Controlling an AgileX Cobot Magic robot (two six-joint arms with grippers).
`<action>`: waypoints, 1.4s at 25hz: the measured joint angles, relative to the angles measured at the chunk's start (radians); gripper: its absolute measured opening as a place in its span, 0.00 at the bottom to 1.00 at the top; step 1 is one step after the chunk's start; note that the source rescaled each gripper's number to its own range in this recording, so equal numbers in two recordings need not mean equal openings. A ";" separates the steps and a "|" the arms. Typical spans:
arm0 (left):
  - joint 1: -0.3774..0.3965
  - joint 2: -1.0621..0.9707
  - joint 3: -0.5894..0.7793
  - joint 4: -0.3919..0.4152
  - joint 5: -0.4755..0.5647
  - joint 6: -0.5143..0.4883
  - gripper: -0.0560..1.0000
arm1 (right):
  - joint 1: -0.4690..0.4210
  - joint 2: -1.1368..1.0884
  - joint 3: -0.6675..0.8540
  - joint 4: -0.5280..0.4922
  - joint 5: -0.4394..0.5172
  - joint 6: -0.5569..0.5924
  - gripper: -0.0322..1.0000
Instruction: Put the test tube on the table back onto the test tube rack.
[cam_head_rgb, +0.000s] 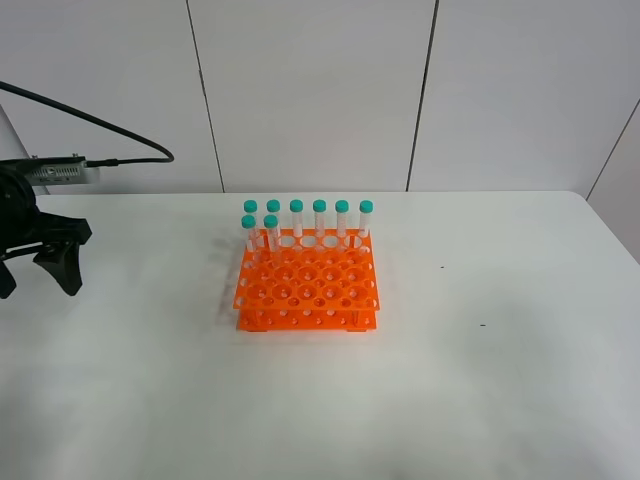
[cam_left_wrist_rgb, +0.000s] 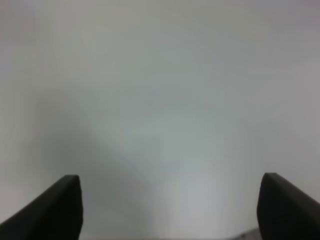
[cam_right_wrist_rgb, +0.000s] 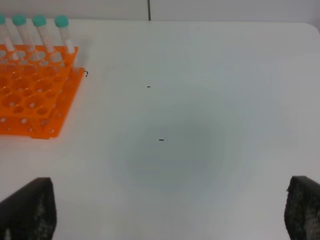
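Orange rack (cam_head_rgb: 306, 285) is sitting near the middle of the white table (cam_head_rgb: 480, 380), long side facing the camera. Eight tubes with teal caps are standing upright in it – six along the back row, two more in the row just in front, at the left end. One of those front tubes (cam_head_rgb: 271, 232) is standing beside another at the left corner. No tube is lying loose on the table in any view – all the tubes in sight are in the rack.

Left gripper (cam_head_rgb: 38, 272) is hanging at the far left edge of the overhead view, well apart from the rack, black fingers (cam_head_rgb: 66, 268) pointing down and spread wide with nothing between them. A black cable (cam_head_rgb: 90, 120) is arcing above it toward the wall. In the left wrist view the gripper (cam_left_wrist_rgb: 170, 207) is showing two dark tips far apart over bare, blurry table, gripping nothing.

Right arm is not showing in the overhead view. In the right wrist view the right gripper (cam_right_wrist_rgb: 170, 210) is showing two dark finger pads (cam_right_wrist_rgb: 30, 207) at opposite corners, spread wide, empty. That view is also catching the rack's corner (cam_right_wrist_rgb: 35, 95) with four capped tubes (cam_right_wrist_rgb: 64, 35) at its back edge, plus small dark specks (cam_right_wrist_rgb: 161, 139) on the table between rack and gripper.
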 joint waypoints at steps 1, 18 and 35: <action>0.001 0.000 0.001 0.000 0.006 0.000 1.00 | 0.000 0.000 0.000 0.000 0.000 0.000 1.00; 0.001 -0.475 0.485 -0.022 0.006 0.000 1.00 | 0.000 0.000 0.000 0.000 0.000 0.000 1.00; 0.001 -1.321 0.712 -0.088 -0.112 0.000 1.00 | 0.000 0.000 0.000 0.000 0.000 0.000 1.00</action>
